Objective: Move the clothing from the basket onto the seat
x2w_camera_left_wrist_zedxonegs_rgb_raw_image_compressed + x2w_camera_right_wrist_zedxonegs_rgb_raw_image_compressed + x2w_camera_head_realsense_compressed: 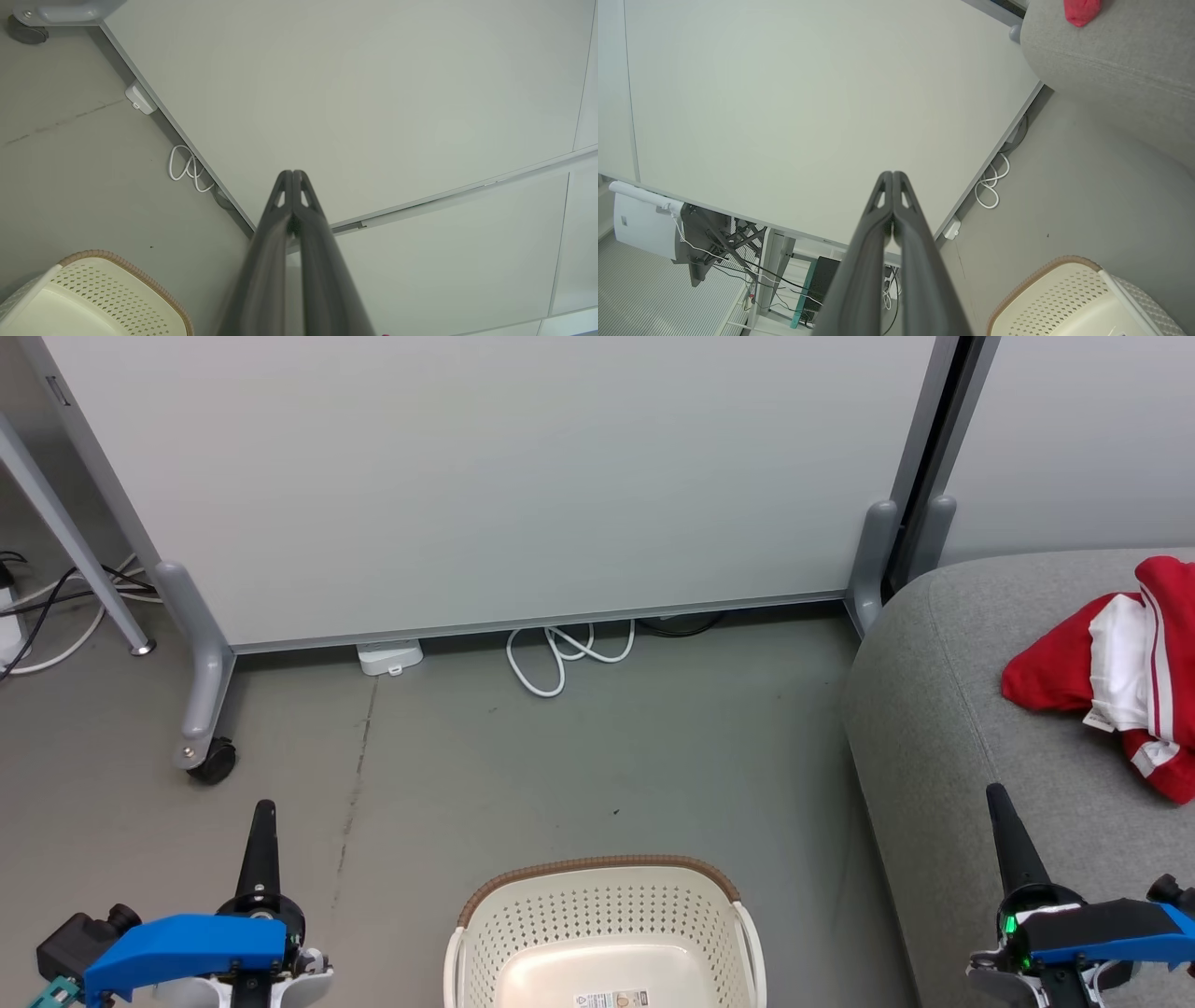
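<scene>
The cream basket (607,933) with its brown rim stands on the floor at the bottom centre, and only its bare bottom with the label shows inside. Red and white clothing (1116,677) lies crumpled on the grey seat (952,728) at the right. My left gripper (262,807) is shut and holds nothing, left of the basket. My right gripper (995,793) is shut and holds nothing, over the seat's front edge, below the clothing. The basket (93,298) shows at the left wrist view's lower left. The right wrist view has the basket (1073,303), the seat (1111,60) and a red bit of clothing (1082,11).
A pale partition panel (485,476) on castor feet (207,756) stands behind the basket. A white cable (560,658) and a small white box (390,658) lie at its base. More cables (56,607) lie at the far left. Grey floor surrounds the basket.
</scene>
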### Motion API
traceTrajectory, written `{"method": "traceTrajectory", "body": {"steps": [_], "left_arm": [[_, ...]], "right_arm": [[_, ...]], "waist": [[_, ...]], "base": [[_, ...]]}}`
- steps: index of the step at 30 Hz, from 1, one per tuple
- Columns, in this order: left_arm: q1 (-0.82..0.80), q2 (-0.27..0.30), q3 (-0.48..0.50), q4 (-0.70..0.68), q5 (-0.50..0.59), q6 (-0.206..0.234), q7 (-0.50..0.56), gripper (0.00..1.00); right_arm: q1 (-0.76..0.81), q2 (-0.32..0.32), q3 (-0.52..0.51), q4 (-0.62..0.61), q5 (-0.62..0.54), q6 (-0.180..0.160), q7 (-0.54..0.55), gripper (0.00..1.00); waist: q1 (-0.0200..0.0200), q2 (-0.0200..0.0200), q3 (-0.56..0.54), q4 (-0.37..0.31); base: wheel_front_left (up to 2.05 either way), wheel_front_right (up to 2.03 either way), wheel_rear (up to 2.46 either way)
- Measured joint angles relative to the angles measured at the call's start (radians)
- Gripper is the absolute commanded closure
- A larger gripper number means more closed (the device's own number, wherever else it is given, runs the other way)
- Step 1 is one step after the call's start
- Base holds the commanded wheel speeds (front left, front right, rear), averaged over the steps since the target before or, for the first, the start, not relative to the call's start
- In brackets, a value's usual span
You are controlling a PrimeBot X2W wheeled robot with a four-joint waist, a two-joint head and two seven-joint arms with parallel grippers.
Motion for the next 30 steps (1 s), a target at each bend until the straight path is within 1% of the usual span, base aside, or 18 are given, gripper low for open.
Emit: {"method": "traceTrajectory", "body": {"steps": [30], "left_arm": [[-0.027,-0.003,0.025,-0.005,-0.249,0.000,0.063,1.00]], "right_arm": [[-0.025,0.000,-0.007,0.003,0.258,0.000,0.063,1.00]], "waist": [[0.0000,0.0000,0.011,-0.020]], "base": [[0.00,0.00,0.00]]}}
